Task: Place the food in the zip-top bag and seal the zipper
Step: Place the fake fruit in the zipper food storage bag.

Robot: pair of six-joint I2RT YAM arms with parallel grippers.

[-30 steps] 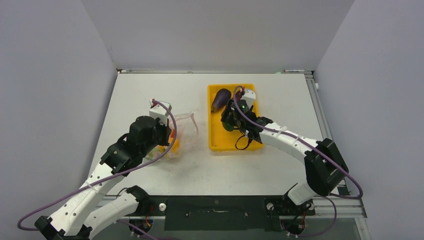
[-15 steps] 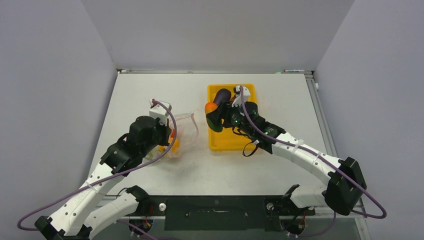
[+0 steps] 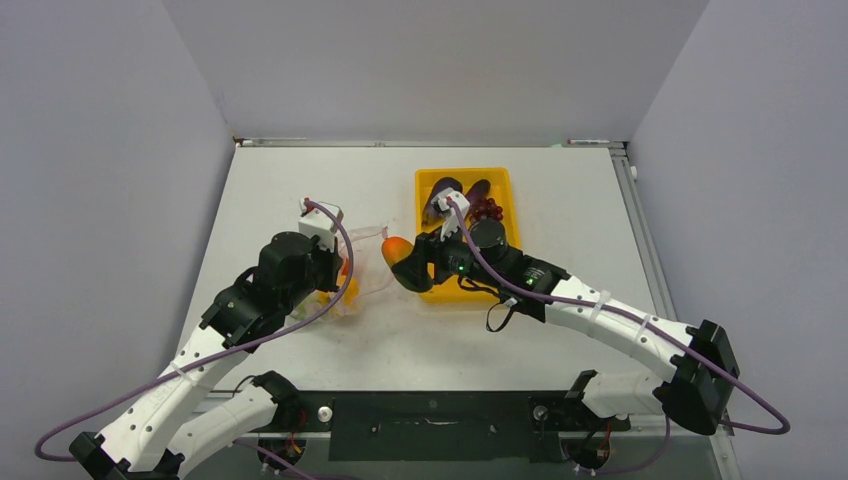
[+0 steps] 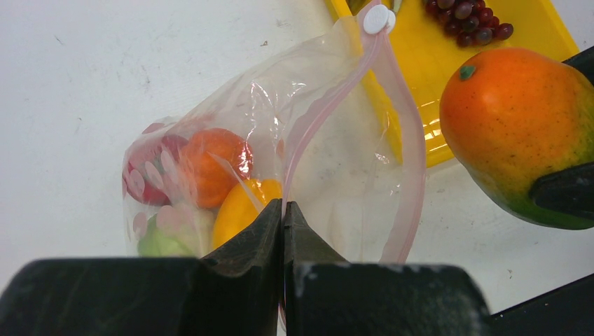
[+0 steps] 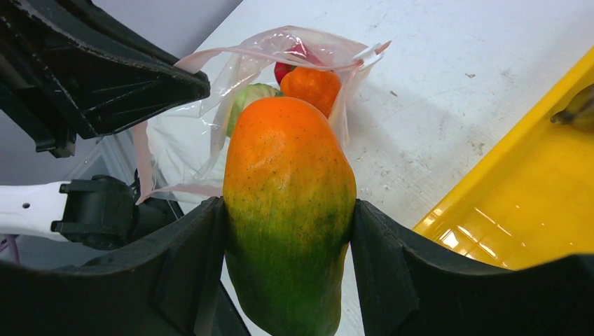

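Observation:
The clear dotted zip-top bag (image 3: pixel 368 262) lies left of the yellow tray, its mouth open toward the tray. My left gripper (image 4: pixel 283 206) is shut on the bag's upper mouth edge by the pink zipper (image 4: pixel 413 161). Inside the bag (image 4: pixel 329 161) are an orange pepper (image 4: pixel 213 164), a yellow piece (image 4: pixel 242 206), a red piece (image 4: pixel 143 164) and a green piece (image 4: pixel 161 241). My right gripper (image 5: pixel 287 210) is shut on an orange-and-green toy fruit (image 5: pixel 291 189), held just in front of the bag's mouth (image 3: pixel 397 247).
The yellow tray (image 3: pixel 505 180) stands right of the bag with dark eggplants (image 3: pixel 440 190) and purple-red grapes (image 3: pixel 487 208) in its far end. The zipper's white slider (image 4: pixel 378 17) sits at the far end of the mouth. Grey walls surround the table.
My right gripper lifted the orange-and-green fruit out of the tray and carried it left to the bag's mouth. The left arm and the bag have stayed still.

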